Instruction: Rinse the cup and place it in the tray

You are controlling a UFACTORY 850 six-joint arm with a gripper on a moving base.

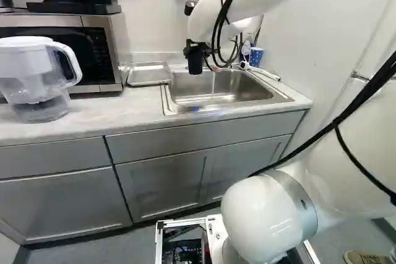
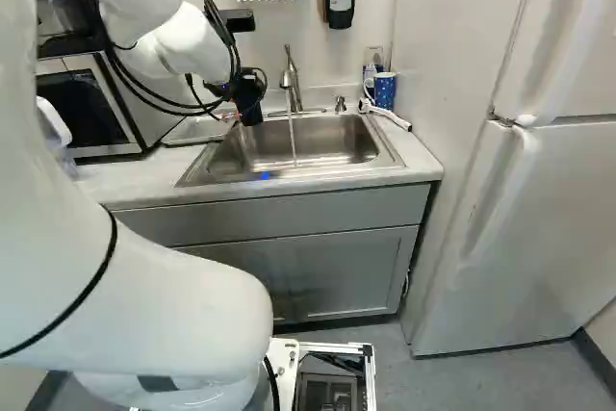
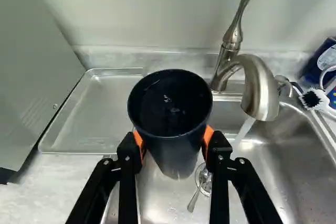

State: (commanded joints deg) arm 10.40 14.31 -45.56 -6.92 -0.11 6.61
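My gripper, above the sink's tray-side end in the right base view, holds a dark cup. From the wrist, the gripper has orange pads pressed on both sides of the dark cup, mouth facing the camera, its wet inside showing. The metal tray lies on the counter between microwave and sink, beside the cup; nothing is seen in it. Water runs from the faucet into the sink, on the cup's other side, apart from it.
A spoon-like utensil lies by the drain. Behind the sink's far end stand a blue patterned cup and a white-handled brush. A water pitcher stands before the microwave; a fridge is at the right.
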